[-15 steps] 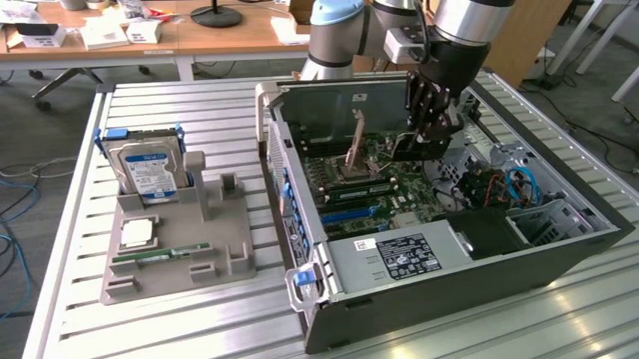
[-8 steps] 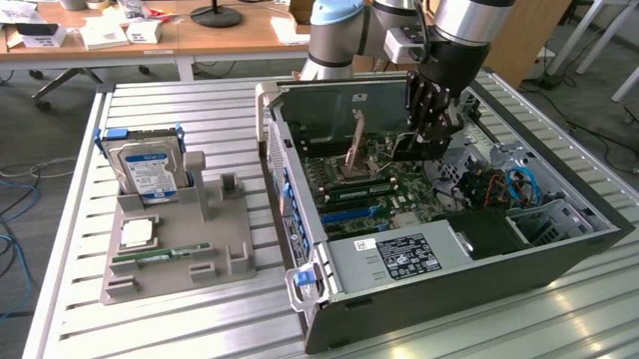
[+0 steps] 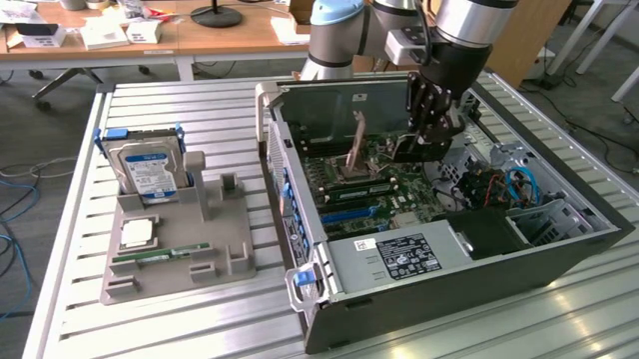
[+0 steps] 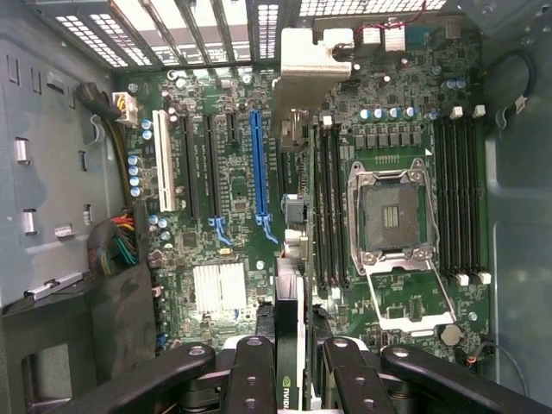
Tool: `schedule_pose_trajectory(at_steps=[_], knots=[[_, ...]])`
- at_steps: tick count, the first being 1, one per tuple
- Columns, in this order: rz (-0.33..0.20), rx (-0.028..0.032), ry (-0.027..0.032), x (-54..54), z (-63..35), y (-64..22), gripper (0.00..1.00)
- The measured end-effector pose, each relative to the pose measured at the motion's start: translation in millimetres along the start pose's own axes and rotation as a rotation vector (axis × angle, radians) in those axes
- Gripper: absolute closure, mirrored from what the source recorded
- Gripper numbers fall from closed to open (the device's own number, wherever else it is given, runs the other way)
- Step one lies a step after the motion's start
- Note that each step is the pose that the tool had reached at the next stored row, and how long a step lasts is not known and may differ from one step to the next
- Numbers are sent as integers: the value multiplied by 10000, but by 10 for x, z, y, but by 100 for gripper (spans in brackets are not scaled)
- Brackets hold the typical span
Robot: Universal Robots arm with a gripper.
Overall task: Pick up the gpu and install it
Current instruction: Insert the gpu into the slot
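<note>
My gripper (image 3: pixel 424 140) is lowered inside the open computer case (image 3: pixel 559 254), above the motherboard (image 3: pixel 375 196). It is shut on the gpu (image 3: pixel 411 148), a black card held on edge. In the wrist view the gpu (image 4: pixel 291 289) runs edge-on from between my fingers (image 4: pixel 252 366) out to its silver bracket (image 4: pixel 306 65) by the case's rear grille. The card hangs over the board between the long blue slot (image 4: pixel 259 164) and the black memory slots (image 4: pixel 328 207). I cannot tell whether its edge touches the board.
An open CPU socket (image 4: pixel 392 207) lies beside the card. The power supply (image 3: pixel 399 250) fills the case's front. At the exterior view's left a grey holder (image 3: pixel 200 250) carries a hard drive (image 3: pixel 150 168), a CPU (image 3: pixel 138 232) and a green RAM stick (image 3: pixel 160 256). Case walls surround my gripper.
</note>
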State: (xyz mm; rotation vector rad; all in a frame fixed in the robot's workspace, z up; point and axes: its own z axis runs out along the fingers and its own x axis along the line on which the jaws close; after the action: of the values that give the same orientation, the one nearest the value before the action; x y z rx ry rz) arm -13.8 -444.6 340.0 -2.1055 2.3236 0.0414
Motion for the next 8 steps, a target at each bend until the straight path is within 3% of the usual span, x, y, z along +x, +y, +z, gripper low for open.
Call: schedule_pose_trajectory(at_steps=[8], knots=[[1, 0, -1, 74, -1, -7, 74]])
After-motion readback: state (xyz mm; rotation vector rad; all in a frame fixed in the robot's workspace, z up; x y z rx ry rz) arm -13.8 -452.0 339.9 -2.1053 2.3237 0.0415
